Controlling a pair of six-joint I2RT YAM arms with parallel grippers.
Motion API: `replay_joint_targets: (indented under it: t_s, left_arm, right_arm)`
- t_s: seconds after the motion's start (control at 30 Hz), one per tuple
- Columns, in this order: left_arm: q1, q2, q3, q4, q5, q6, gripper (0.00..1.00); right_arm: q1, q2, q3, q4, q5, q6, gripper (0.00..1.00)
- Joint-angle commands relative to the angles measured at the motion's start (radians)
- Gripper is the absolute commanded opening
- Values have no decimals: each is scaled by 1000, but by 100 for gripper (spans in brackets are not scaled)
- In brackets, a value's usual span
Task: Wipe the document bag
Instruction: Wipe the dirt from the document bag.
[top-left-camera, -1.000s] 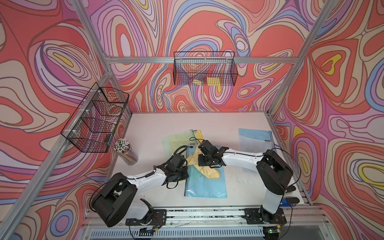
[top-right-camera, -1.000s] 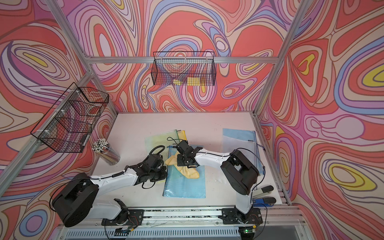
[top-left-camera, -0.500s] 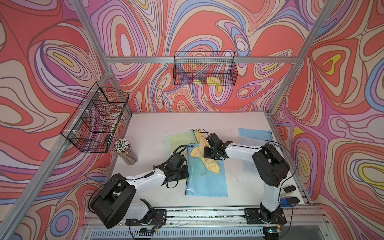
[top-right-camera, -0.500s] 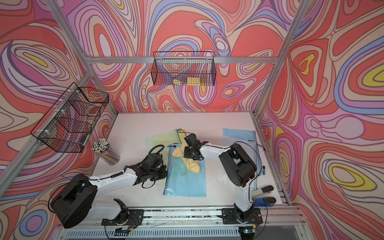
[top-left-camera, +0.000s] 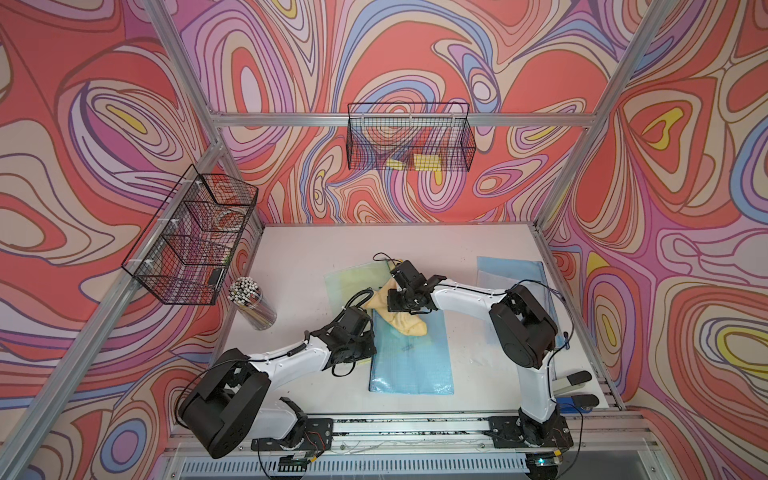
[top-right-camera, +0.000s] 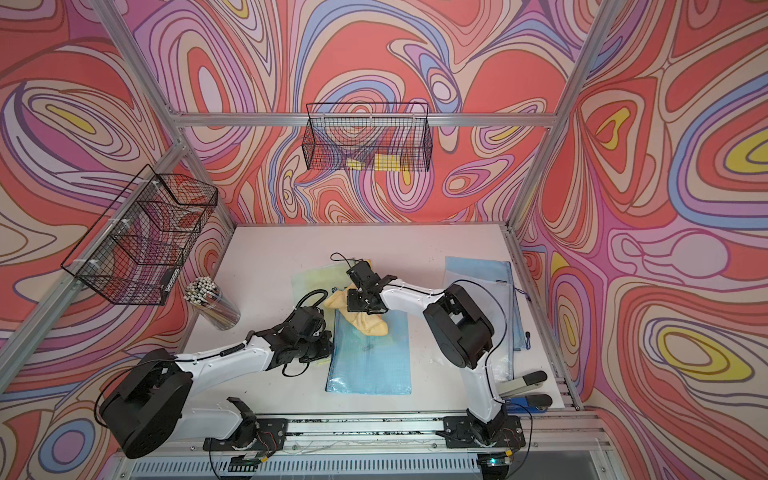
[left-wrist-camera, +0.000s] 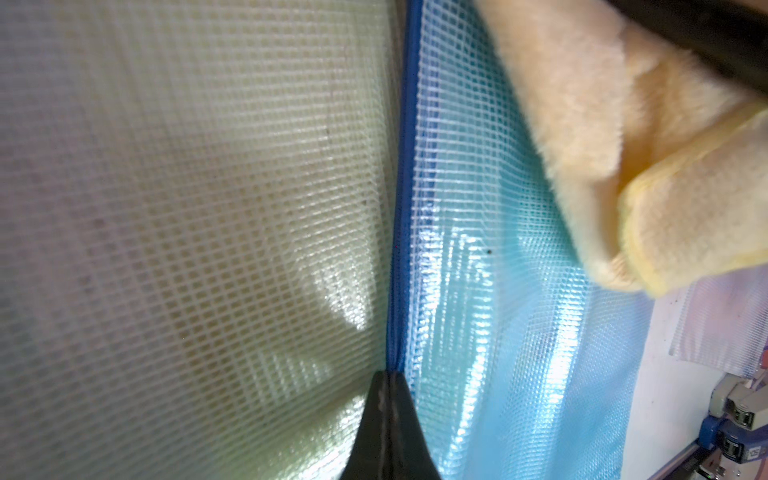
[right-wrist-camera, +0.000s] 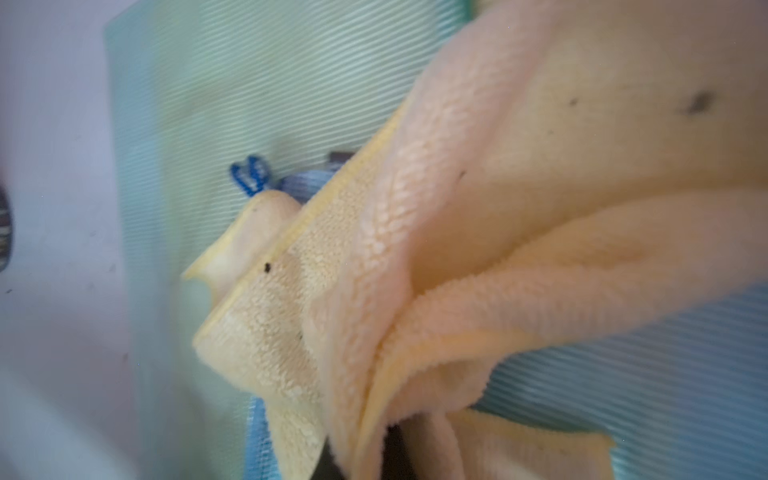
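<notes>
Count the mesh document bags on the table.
5: blue bag mid-table under the yellow cloth, pale green and yellow bags partly beneath it, pale blue and clear whitish bags far right on the table.

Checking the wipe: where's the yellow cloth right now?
In both top views the yellow cloth lies on the far end of the blue document bag at mid-table, clamped in the right gripper, beside the pale green bag.
</notes>
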Motion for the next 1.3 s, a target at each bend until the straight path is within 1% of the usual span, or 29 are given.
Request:
replay_joint_targets:
  t_s: [0.0, 0.13, 0.2, 0.3, 0.4, 0.5, 0.6, 0.67, 0.73, 0.87, 0.97, 1.03, 1.13, 1.27]
  left_arm:
    - [8, -7, 2, -29, -9, -3, 0]
    - [8, -13, 8, -42, -11, 0, 0]
    - [9, -24, 10, -56, -21, 4, 0]
    - [11, -44, 12, -80, -35, 10, 0]
    - [14, -63, 7, -93, -46, 12, 0]
    - [18, -63, 4, -98, -47, 17, 0]
    - [20, -54, 4, -94, -39, 16, 0]
    - [20, -45, 5, -86, -38, 11, 0]
    - [20, -32, 12, -86, -44, 7, 0]
    - [20, -9, 38, -94, -58, 10, 0]
    - [20, 0, 55, -104, -68, 14, 0]
    - [20, 4, 68, -113, -71, 20, 0]
    - [20, 7, 81, -117, -75, 24, 0]
    - [21, 14, 90, -122, -76, 29, 0]
  right_arm:
    - [4, 65, 36, 2, -42, 36, 0]
    - [-24, 100, 21, -3, 5, 39, 0]
    - [-80, 92, -43, 34, -33, 56, 0]
    - [-184, 31, -172, 92, -73, 66, 0]
    - [-277, -47, -263, 85, -48, 28, 0]
    - [-352, -105, -312, 49, -15, -23, 0]
    - [-392, -141, -333, 30, -35, -45, 0]
    - [-374, -164, -341, 45, -90, -25, 0]
    - [-313, -178, -336, 65, -125, 10, 0]
    - [-104, -154, -264, 56, -104, 71, 0]
    - [7, -110, -236, 106, -139, 136, 0]
    - [42, -85, -232, 132, -155, 171, 0]
    - [48, -77, -279, 175, -161, 208, 0]
    - [23, -116, -340, 94, -70, 171, 0]
